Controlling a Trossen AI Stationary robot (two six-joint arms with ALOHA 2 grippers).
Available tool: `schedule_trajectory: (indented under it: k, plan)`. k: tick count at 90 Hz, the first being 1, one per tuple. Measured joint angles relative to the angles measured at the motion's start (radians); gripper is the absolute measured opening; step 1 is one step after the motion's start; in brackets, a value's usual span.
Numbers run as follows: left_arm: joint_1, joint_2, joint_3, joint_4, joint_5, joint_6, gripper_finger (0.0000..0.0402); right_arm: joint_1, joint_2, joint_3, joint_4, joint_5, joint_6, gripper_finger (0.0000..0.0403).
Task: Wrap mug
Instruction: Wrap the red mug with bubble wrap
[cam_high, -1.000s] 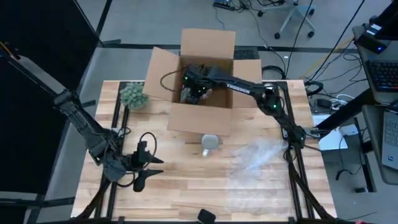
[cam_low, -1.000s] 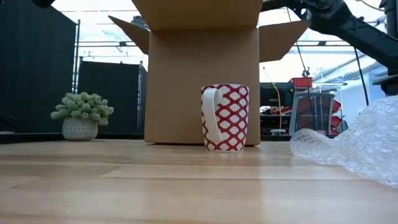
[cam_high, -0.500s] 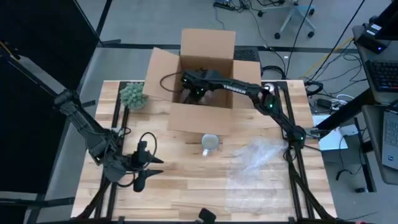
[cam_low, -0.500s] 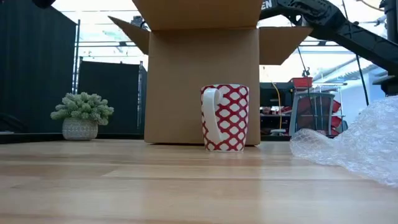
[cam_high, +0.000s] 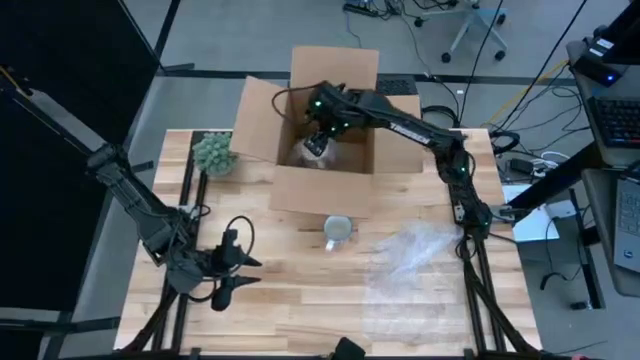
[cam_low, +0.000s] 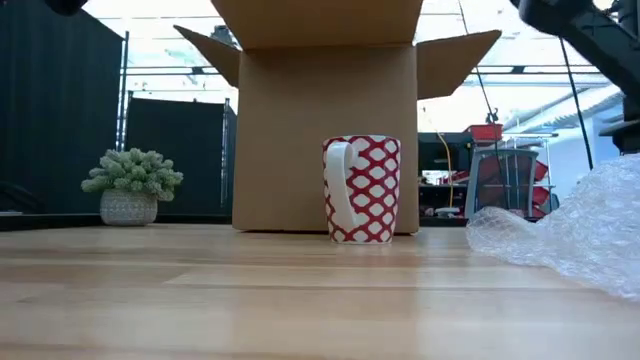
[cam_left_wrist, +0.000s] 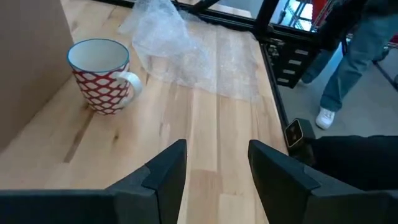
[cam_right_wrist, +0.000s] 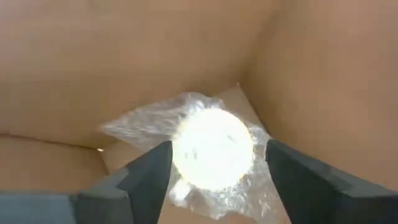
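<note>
– Two things are changed from a moment ago: the right gripper (cam_right_wrist: 219, 149) is lifted out of the cardboard box (cam_high: 320, 190), where it was sunk low among the flaps, and a bubble-wrapped bundle (cam_high: 312, 151) is left lying on the box floor beneath it.

– Is the bundle held at all?

– No. The right gripper's fingers are spread apart above it and nothing is touched by them; the bundle is seen resting in the near left corner of the box, against the cardboard walls.

– And the mug named in the task?

– One red-and-white mug (cam_low: 361, 189) is stood upright on the table (cam_high: 300, 310), just in front of the box's near wall, bare of any wrapping. It has not been shifted over the last second. The loose sheet of bubble wrap (cam_high: 420, 250) is spread on the table to the right of it, near but apart.

– What is meant by that for the task?

– The packed bundle is judged finished and let go, so the right arm is freed for the next item. The bare mug is judged not yet begun: it must still be brought to the sheet and rolled in.

– And the other arm?

– The left gripper (cam_left_wrist: 214, 155) is parked at the near left of the table, fingers parted, with nothing between them.
</note>
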Motion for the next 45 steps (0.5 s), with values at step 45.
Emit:
schedule_trajectory:
  k: [45]
  plan:
    - [0.000,0.001,0.000,-0.002,-0.017,0.002,0.0161,0.192,-0.378,0.000,-0.403,0.112,0.137,0.0243]
